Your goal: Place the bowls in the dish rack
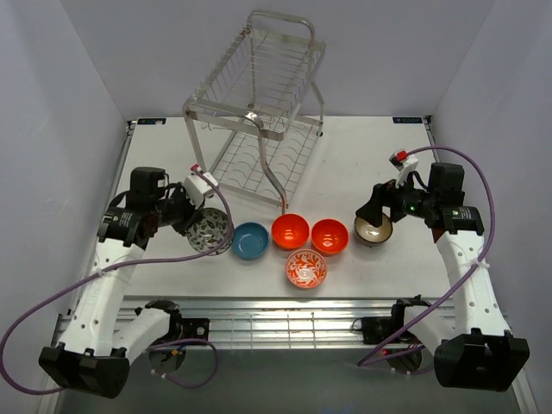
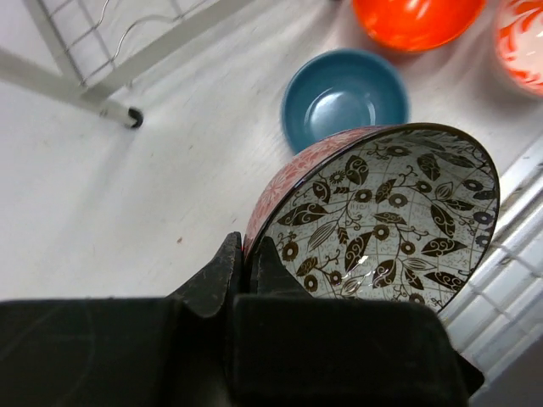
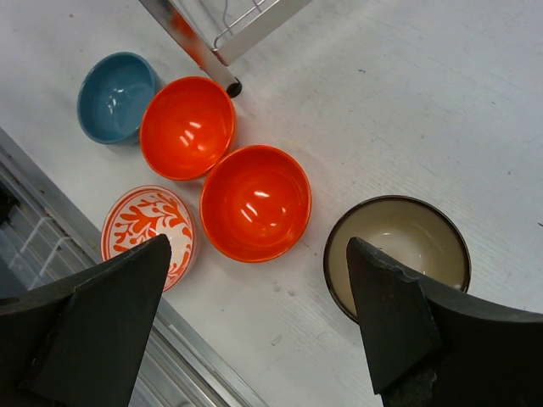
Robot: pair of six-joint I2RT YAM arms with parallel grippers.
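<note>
My left gripper (image 2: 246, 250) is shut on the back-left rim of the grey patterned bowl (image 2: 382, 212), one finger inside and one outside. That bowl (image 1: 209, 233) sits tilted at the left end of the row. To its right lie the blue bowl (image 1: 250, 241), two orange bowls (image 1: 290, 230) (image 1: 329, 235) and the red-and-white bowl (image 1: 306, 268). My right gripper (image 3: 259, 246) is open, with one finger over the dark brown bowl (image 3: 416, 233) and nothing held. The silver dish rack (image 1: 259, 112) stands at the back centre, with no bowls showing in it.
A rack leg (image 2: 127, 114) ends close behind the blue bowl (image 2: 344, 97) and the left orange bowl (image 3: 187, 127). A slotted metal rail (image 1: 276, 315) runs along the table's near edge, just in front of the red-and-white bowl (image 3: 144, 225). White walls close in both sides.
</note>
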